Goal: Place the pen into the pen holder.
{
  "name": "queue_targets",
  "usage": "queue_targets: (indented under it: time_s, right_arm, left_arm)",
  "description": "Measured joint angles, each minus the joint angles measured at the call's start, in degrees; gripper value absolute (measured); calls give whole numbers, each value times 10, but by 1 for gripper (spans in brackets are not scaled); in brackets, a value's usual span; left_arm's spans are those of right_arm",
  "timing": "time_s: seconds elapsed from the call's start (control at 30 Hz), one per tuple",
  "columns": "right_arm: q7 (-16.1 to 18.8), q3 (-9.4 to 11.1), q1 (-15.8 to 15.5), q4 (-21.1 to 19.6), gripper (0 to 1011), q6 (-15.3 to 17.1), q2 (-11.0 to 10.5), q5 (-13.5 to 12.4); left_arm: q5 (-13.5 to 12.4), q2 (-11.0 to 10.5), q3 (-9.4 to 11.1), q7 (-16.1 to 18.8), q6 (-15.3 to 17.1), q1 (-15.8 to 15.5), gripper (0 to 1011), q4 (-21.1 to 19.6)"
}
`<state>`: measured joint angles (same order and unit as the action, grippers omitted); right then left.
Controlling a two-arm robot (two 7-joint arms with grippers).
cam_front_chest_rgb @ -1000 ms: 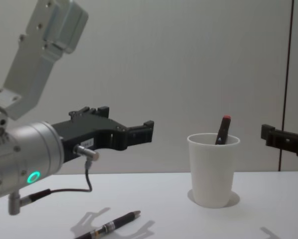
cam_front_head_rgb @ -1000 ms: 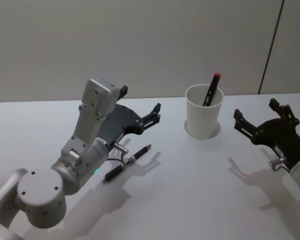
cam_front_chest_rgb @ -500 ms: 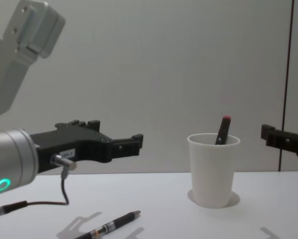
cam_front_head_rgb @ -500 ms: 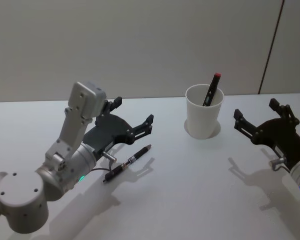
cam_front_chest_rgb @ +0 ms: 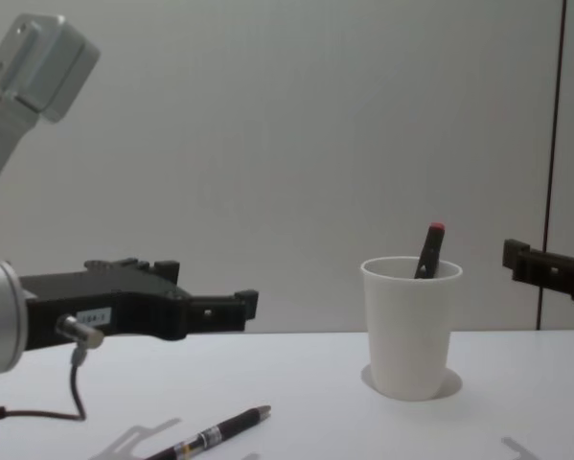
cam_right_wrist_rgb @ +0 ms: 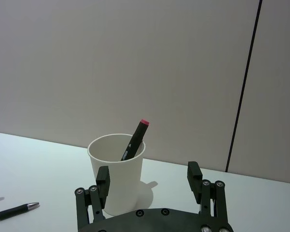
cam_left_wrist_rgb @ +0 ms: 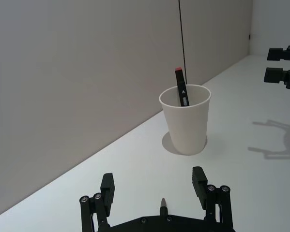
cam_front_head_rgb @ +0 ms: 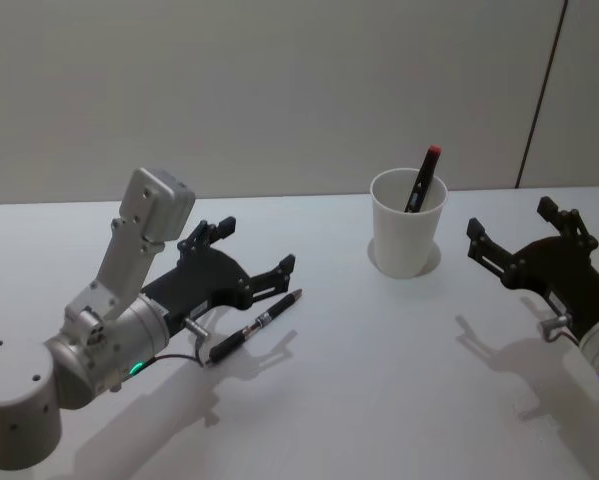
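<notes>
the pen [cam_front_head_rgb: 254,327] lies flat on the table [cam_front_head_rgb: 379,400], left of the cup [cam_front_head_rgb: 407,245] and nearer than it, well apart from it, with its tip aimed roughly toward the cup. the left gripper [cam_front_head_rgb: 256,243] hangs over the pen with a gap between them, its fingers wide apart and holding nothing; in the left wrist view the pen tip sits between them. the right gripper [cam_front_head_rgb: 510,218] hovers right of the cup, idle, its fingers also spread and empty. a red-capped marker [cam_front_head_rgb: 423,180] leans inside the cup, but the pen on the table looks like the one to move. so none of the task is done yet: the grasp is not made, and the lift, the carry right to the cup and the drop into it are all left.
</notes>
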<state>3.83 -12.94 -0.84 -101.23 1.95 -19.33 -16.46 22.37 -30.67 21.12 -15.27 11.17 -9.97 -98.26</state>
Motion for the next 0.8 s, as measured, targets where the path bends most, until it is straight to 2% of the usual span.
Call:
queue_targets:
  time_s: [0.47,0.8]
  right_arm:
    - [0,0,0,0,1002,0,0,0]
    - [0,0,0,0,1002,0,0,0]
  left_arm:
    - [12,-35,-14,-48,55,7,1001,-15]
    - [12,-45,-16,-67,89,9,1001,-17]
